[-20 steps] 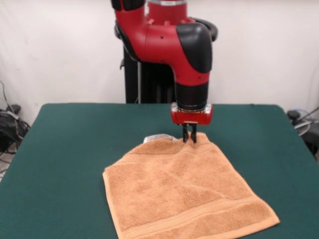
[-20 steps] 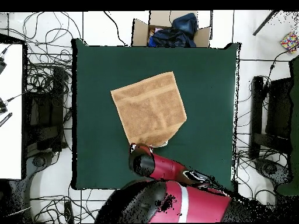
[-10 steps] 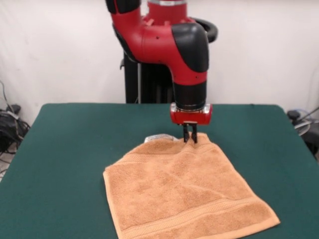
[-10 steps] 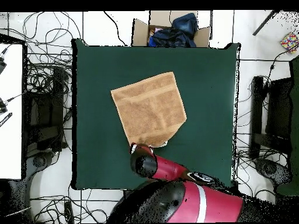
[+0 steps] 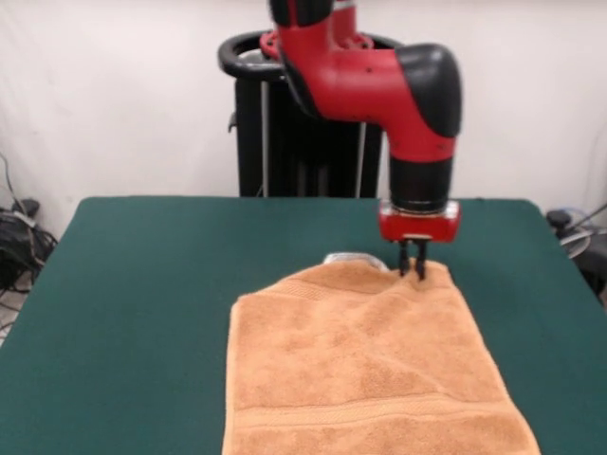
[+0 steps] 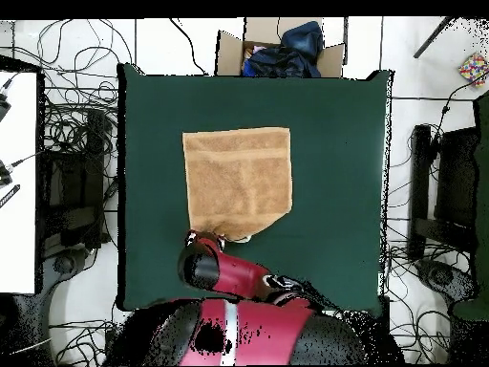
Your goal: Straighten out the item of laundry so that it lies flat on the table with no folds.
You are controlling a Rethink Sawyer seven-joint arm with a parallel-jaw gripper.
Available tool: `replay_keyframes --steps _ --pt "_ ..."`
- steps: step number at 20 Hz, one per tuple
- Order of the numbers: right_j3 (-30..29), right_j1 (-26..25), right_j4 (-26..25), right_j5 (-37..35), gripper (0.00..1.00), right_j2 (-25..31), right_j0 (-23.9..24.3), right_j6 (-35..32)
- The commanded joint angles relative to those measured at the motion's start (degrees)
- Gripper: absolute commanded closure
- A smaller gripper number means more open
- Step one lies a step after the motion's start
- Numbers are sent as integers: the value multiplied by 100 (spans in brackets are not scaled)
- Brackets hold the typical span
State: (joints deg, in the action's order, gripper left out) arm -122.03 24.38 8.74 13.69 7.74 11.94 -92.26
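The orange-tan towel [image 5: 365, 365] lies spread on the dark green table [image 5: 142, 284], running from the table's middle toward the near edge in the front view. Its far edge is bunched with a small fold, and a white tag [image 5: 346, 258] peeks out there. My gripper [image 5: 413, 269] is shut on the towel's far right corner, holding it just above the table. In the overhead view the towel [image 6: 239, 182] looks nearly square and the arm [image 6: 224, 272] covers the gripper at the towel's lower left corner.
A cardboard box with dark clothes [image 6: 282, 48] stands beyond the table's top edge in the overhead view. Cables [image 6: 67, 124] and stands surround the table. The robot's pedestal [image 5: 285, 142] stands behind the table's far side.
My gripper has moved to the right in the front view, dragging the held corner with it. The towel has turned and now lies squarer to the table's edges.
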Motion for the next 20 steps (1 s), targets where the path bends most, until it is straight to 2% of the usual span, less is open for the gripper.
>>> replay_keyframes --steps 1,6,20 --pt "348 -912 492 63 100 970 -496 -1854" --pt "334 -941 405 95 100 1157 -359 -1941" --pt "546 -1213 427 200 100 1446 -415 -2047"
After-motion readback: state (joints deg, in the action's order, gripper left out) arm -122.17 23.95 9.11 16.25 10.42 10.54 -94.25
